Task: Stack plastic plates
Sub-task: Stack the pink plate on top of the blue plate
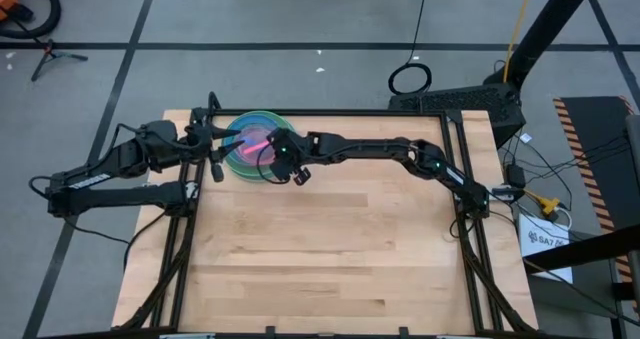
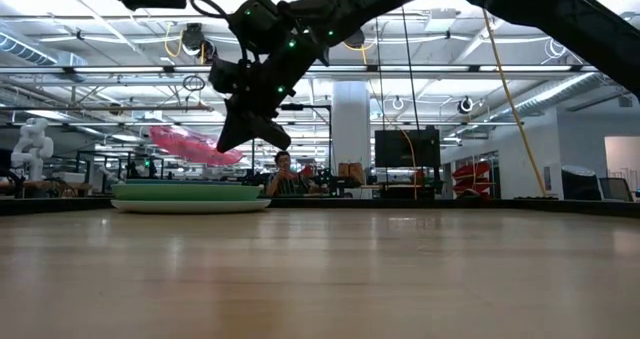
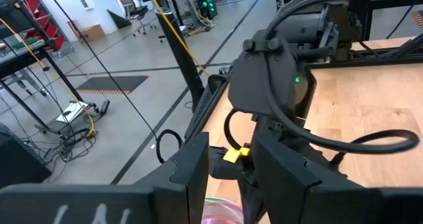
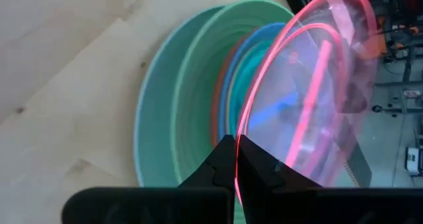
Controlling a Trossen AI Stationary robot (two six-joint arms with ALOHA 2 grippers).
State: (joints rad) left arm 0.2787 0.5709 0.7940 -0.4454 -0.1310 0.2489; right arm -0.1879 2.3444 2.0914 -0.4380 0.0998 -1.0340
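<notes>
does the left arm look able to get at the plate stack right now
Probably not cleanly. The right gripper holds the pink plate tilted over the stack, blocking the way from above, though the left gripper hangs high above it.

We cannot count the plates in the stack (image 1: 250, 144) at the table's far left corner; the right arm (image 1: 360, 149) covers part.

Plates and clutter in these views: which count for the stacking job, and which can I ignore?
Job:
- pink plate, pinched at its rim by the right gripper, tilted above the stack
- plate stack, green and light blue outermost
- left gripper, high above the stack

Ignore:
- cable loop on the floor
- person seated beyond the table
</notes>
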